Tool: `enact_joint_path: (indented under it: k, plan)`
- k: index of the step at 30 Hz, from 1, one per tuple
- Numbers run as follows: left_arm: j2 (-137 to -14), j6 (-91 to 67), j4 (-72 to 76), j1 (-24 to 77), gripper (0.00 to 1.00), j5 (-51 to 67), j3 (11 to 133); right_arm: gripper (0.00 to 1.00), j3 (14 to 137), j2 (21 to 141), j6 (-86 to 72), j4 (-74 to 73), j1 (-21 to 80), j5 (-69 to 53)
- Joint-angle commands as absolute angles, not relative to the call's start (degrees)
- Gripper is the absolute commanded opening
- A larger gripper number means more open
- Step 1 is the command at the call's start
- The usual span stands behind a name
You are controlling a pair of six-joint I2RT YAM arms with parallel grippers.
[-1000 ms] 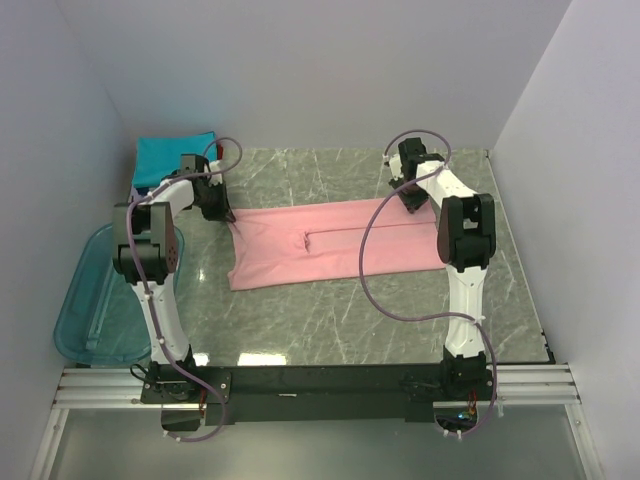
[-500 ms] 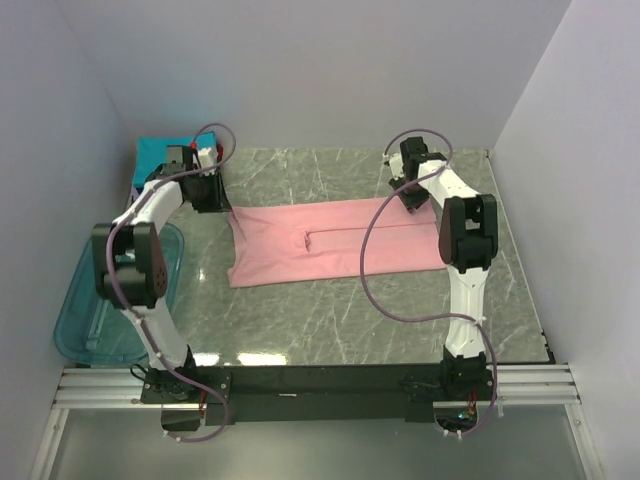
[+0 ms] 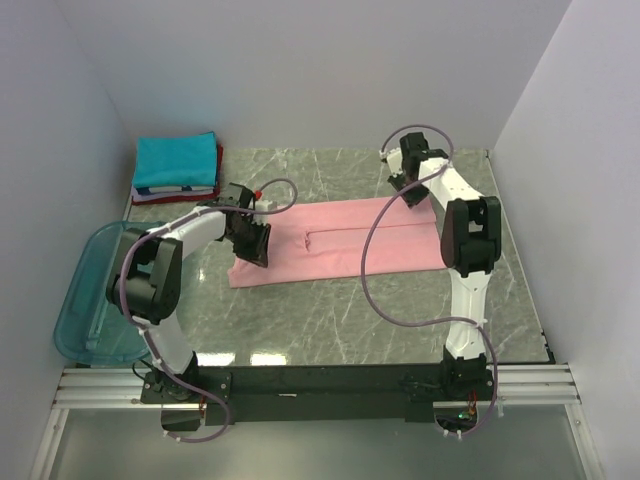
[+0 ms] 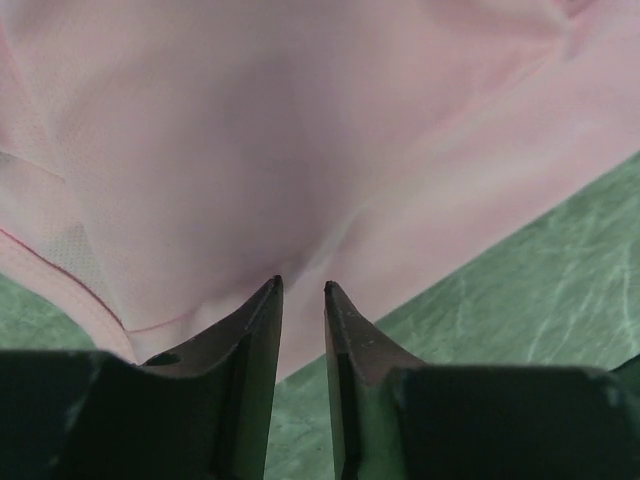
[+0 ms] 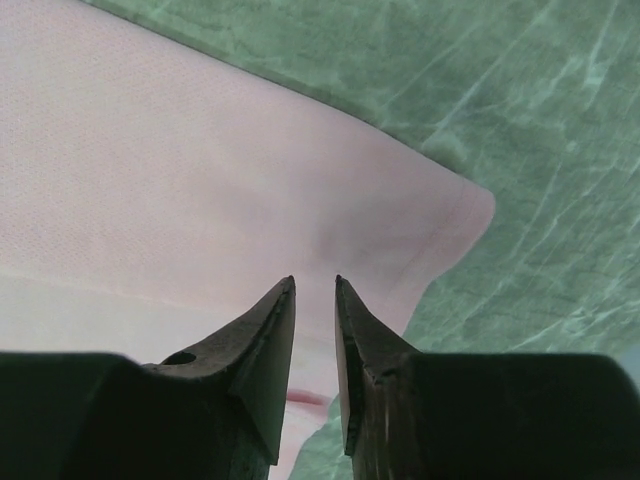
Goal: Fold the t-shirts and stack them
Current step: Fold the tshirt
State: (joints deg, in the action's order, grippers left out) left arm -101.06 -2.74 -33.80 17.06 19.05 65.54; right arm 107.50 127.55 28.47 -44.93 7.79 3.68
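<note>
A light pink t-shirt (image 3: pixel 310 260) lies flat on the green marble table, folded into a long strip. My left gripper (image 3: pixel 258 252) hovers over its near left end. In the left wrist view the jaws (image 4: pixel 301 288) stand slightly apart with nothing between them, above the pink cloth (image 4: pixel 300 120) near its hem. My right gripper (image 3: pixel 408 192) is over the shirt's far right corner, its jaws (image 5: pixel 314 280) also slightly apart and empty above the cloth (image 5: pixel 200 150). A folded teal shirt (image 3: pixel 177 160) tops a stack with red and white edges (image 3: pixel 175 190) at the far left.
A translucent blue plastic bin (image 3: pixel 85 310) sits on the table at its left edge, beside the left arm. White walls close in the back and both sides. Bare marble (image 3: pixel 330 320) lies between the shirt and the arm bases.
My left gripper left the shirt's far left corner, swung back toward the teal stack, then came forward over the shirt's near left end. The right arm barely moved.
</note>
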Motion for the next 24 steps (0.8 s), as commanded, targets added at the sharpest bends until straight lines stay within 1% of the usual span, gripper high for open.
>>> enact_joint_path:
  k: [1,7,9,12,14,15,16,18,19,20,22,24]
  plan:
    - [-102.0,-1.8,-34.4,16.5,0.29,17.5,66.8,0.3,104.3,128.1,30.7,-43.5,9.8,6.7]
    - [-107.2,1.9,-35.0,15.8,0.29,11.3,68.2,0.27,99.1,127.9,31.9,-44.4,11.4,9.8]
    - [-110.8,1.8,-35.8,13.3,0.29,11.6,69.7,0.26,97.0,126.9,31.6,-45.2,11.9,11.9]
    - [-116.7,2.6,-38.0,9.2,0.27,11.8,75.1,0.25,91.7,123.8,31.2,-46.7,12.5,12.2]
    - [-119.2,3.8,-38.6,6.5,0.27,11.1,80.8,0.25,86.2,121.4,30.9,-48.2,13.8,11.1]
    - [-122.0,4.0,-39.1,6.0,0.27,11.0,83.4,0.25,84.0,118.3,30.8,-49.1,14.6,8.3]
    - [-123.6,4.8,-39.8,5.6,0.27,10.7,89.9,0.25,79.0,116.6,30.7,-49.8,17.1,5.8]
    - [-129.2,5.4,-43.0,5.6,0.29,11.2,98.0,0.25,73.5,109.8,30.3,-51.7,20.7,0.2]
    - [-131.3,5.1,-44.9,5.6,0.29,12.5,108.0,0.25,68.6,107.3,30.3,-52.2,23.5,-7.2]
    - [-133.1,4.8,-46.9,5.7,0.32,13.8,113.1,0.26,66.8,102.5,29.9,-52.6,28.7,-9.3]
    - [-136.2,3.4,-49.2,5.8,0.34,16.3,123.7,0.27,65.2,98.7,28.6,-52.9,32.7,-14.6]
    - [-134.1,2.4,-48.2,6.0,0.36,17.6,125.7,0.28,66.7,96.2,26.7,-54.0,33.3,-16.6]
